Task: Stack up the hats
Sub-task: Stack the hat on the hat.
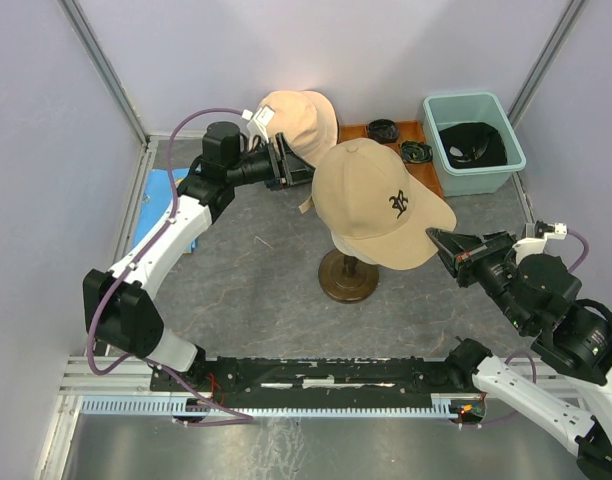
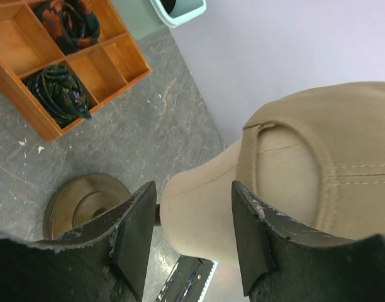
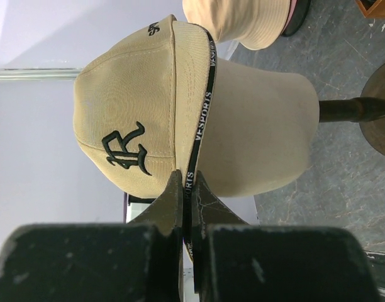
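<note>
Teal tub [image 1: 481, 180] beside wooden tray [image 2: 92, 69] — brown stand [image 1: 348, 278] nearer

The emblem cap [image 1: 376, 200] sits on the mannequin head [image 3: 262, 126] mid-table, with a second hat [image 1: 301, 120] behind-left, the compartment tray [image 2: 16, 47] behind, and the tub [image 1: 506, 165] behind-right holding another cap [image 1: 473, 145].

The left arm rises from its base, bends at the elbow on the left, and runs rightward to a level wrist. The left end effector [image 1: 286, 165] points right, its fingers [image 2: 133, 234] spread well apart. The right arm angles in from the lower right, wrist turned left. The right end effector [image 3: 186, 184] is pinched tight on the brim of the tan cap [image 3: 126, 94].
</note>
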You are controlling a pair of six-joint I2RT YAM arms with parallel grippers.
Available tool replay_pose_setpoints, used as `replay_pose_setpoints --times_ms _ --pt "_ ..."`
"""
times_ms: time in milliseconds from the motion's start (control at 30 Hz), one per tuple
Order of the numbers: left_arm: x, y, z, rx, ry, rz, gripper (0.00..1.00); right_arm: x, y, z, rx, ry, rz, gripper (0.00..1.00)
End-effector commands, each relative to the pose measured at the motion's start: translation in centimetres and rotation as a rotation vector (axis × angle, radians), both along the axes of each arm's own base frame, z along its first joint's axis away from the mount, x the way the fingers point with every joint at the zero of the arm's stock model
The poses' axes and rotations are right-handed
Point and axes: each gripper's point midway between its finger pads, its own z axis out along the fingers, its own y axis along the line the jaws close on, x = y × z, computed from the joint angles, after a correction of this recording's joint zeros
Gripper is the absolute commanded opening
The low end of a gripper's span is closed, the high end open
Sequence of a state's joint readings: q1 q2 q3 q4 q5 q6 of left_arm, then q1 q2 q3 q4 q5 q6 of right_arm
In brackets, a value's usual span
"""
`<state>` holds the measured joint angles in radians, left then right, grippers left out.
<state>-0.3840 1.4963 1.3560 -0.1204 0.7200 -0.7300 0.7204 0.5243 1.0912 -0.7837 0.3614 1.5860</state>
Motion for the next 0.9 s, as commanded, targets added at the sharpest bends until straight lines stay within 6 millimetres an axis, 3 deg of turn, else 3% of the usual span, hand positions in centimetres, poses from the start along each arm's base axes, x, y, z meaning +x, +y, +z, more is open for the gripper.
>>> replay_pose_setpoints --times_ms 0,200,367,533,700,867 --pt "-1.8 -0.2 1.4 -0.017 -0.092 -0.063 0.58 0.2 -1.0 -4.7 -0.147 0.125 -0.046 0.00" --pt "-2.5 -0.2 0.8 -0.009 -0.088 -0.073 0.58 0.2 -1.1 -6.1 -0.208 0.190 -0.045 0.00" --pt "-2.6 0.0 0.5 0.007 -0.089 -0.067 0.58 0.8 -0.8 -5.6 -0.290 0.189 -0.034 0.06" --pt "-2.4 0.0 0.3 0.013 -0.086 -0.062 0.58 1.4 -0.7 -3.8 -0.338 0.152 -0.031 0.20" --pt "-2.0 0.1 0.2 0.020 -0.085 -0.049 0.58 1.1 -2.0 -2.6 -0.374 0.124 -0.059 0.43" --pt "-1.1 0.6 -0.2 0.027 -0.077 -0.017 0.58 0.2 -3.9 -2.0 -0.392 0.111 -0.098 0.52"
